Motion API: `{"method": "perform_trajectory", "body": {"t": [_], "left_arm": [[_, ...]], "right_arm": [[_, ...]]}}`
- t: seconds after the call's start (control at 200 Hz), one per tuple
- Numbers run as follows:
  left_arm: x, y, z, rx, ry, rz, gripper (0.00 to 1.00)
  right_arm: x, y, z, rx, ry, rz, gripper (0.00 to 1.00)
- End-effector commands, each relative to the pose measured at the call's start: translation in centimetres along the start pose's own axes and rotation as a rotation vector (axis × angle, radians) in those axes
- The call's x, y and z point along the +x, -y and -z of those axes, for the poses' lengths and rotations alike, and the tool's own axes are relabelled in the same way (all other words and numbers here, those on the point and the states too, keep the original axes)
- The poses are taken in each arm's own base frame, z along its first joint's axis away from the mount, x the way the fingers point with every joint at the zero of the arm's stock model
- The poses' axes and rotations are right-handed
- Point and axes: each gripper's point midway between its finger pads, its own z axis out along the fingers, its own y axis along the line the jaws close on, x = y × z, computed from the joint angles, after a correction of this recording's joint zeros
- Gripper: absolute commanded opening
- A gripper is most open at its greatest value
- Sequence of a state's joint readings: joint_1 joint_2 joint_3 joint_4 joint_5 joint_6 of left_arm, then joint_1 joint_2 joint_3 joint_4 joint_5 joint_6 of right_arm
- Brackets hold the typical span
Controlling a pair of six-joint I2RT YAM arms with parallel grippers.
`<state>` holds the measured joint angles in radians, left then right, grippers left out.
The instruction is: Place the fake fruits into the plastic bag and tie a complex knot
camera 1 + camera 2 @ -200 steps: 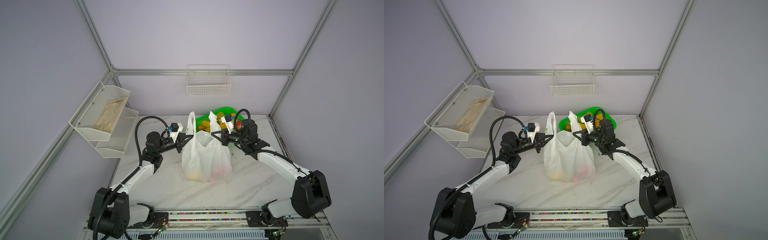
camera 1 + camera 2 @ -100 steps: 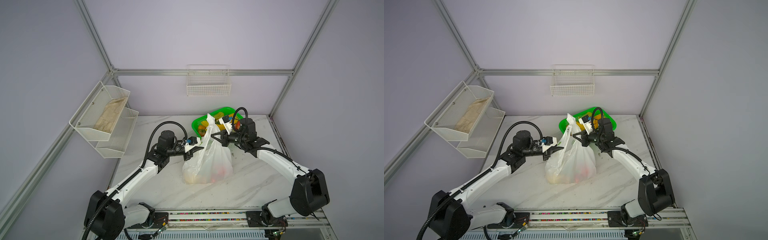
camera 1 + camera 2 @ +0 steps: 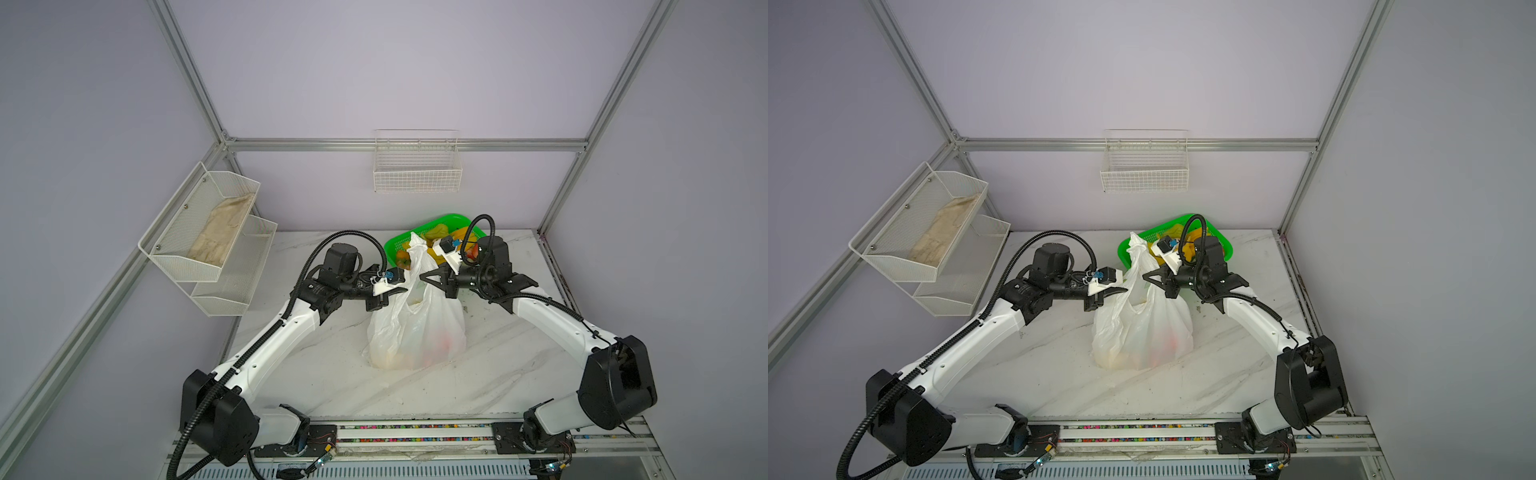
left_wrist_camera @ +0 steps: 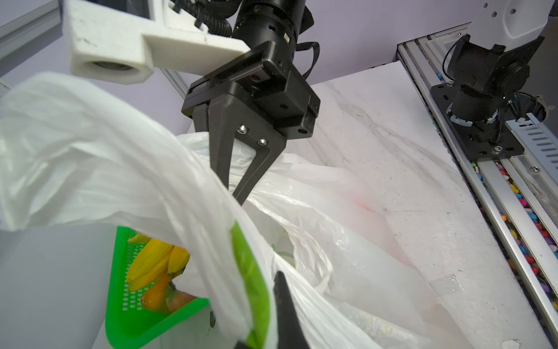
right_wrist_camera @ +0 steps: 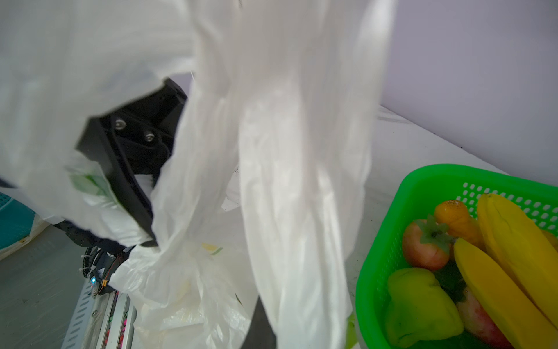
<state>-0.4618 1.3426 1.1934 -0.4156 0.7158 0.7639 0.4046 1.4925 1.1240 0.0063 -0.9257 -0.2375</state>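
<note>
**Operator:** What has changed in the last second?

**Technician:** The left gripper (image 3: 388, 296) has travelled toward the right gripper, carrying its handle with it. One second ago the two handles (image 3: 414, 249) stood apart and upright. They now meet in a single peak at the basket's near edge.

**Operator:** Gripper condition?

**Technician:** Both sets of fingers are pressed together. The left gripper pinches one handle of the plastic bag (image 3: 415, 332). The right gripper (image 3: 424, 277) pinches the other handle. The two tips lie near each other, with bag film between them.

**Operator:** Where are the task items?

**Technician:** The bag stands just beside the basket, on its near side. Red and yellow shapes show through its lower film. Other fake fruits (image 5: 498, 247) lie in the basket: bananas, a green one, reddish ones.

**Operator:** Consequence for the task?

**Technician:** In my judgement, knotting has begun, since the handles have been brought together to cross. Loading seems to be over, though fruits are left in the basket. The thin film may slip during the wrap.
</note>
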Motion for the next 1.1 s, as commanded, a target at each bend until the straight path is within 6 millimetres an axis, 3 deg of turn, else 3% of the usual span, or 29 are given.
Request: {"method": "perform_trajectory", "body": {"t": [0.0, 0.31, 0.515, 0.545, 0.585, 0.885, 1.095], "left_arm": [[-3.1, -1.3, 0.8, -0.013, 0.032, -0.089, 0.00], [-2.0, -1.6, 0.3, -0.010, -0.023, -0.140, 0.00], [-1.3, -2.0, 0.2, -0.014, -0.065, -0.189, 0.00], [-1.6, -2.1, 0.3, -0.015, -0.064, -0.196, 0.00], [-0.5, -2.1, -0.7, 0.014, -0.084, -0.175, 0.00], [-0.8, -2.6, -1.0, 0.035, -0.090, -0.187, 0.00], [-0.6, -3.0, -0.9, 0.021, -0.113, -0.202, 0.00]], "right_arm": [[-0.7, -0.2, -0.2, -0.034, 0.014, 0.050, 0.04], [-0.5, 1.0, -0.3, 0.022, 0.002, 0.026, 0.08], [-0.7, -0.8, 0.3, -0.040, 0.020, 0.099, 0.17], [-0.6, -1.0, 0.3, -0.051, 0.019, 0.106, 0.19], [-0.6, -1.5, 0.4, -0.069, 0.024, 0.124, 0.22], [-0.7, -3.3, 0.9, -0.152, 0.050, 0.192, 0.42], [-1.3, -3.7, 1.0, -0.165, 0.071, 0.212, 0.64]]}}
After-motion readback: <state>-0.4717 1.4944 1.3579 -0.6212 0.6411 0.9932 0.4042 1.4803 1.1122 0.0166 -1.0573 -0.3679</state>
